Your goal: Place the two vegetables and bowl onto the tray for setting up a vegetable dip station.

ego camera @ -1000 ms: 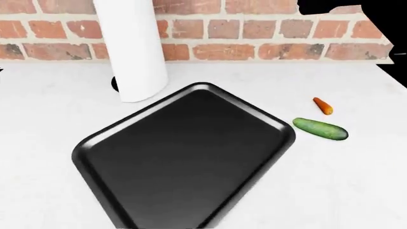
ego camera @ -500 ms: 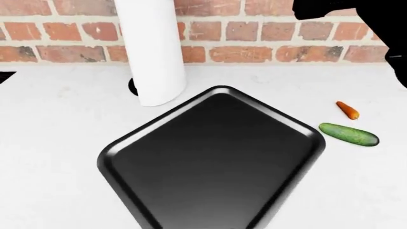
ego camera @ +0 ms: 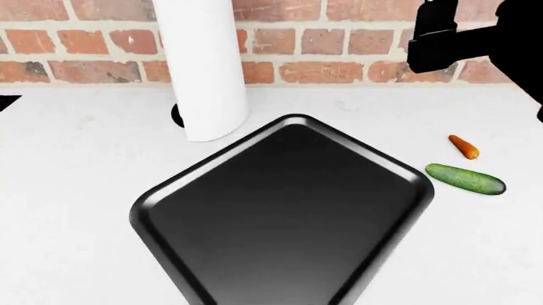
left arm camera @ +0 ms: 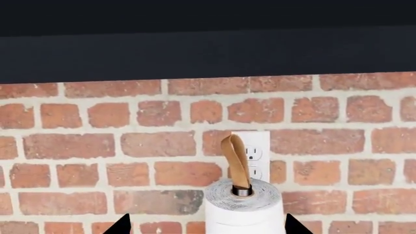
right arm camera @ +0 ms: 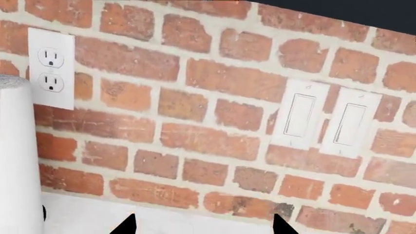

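The black tray lies askew on the white counter, with nothing on it. Right of it lie the green cucumber and, just behind it, the small orange carrot, both on the counter. The bowl is out of view. My right arm hangs dark at the top right, high above the vegetables. The right gripper faces the brick wall, its fingertips wide apart and empty. The left gripper is also open, held high and facing the wall, with the paper-towel roll beyond it.
A tall white paper-towel roll stands just left of the tray's far corner; its top carries a tan loop. The brick wall closes the back, with an outlet and light switches.
The head view first swung, sliding tray, roll and vegetables to the right in the picture. Since then the right arm's dark shape has dropped lower into the top right corner.
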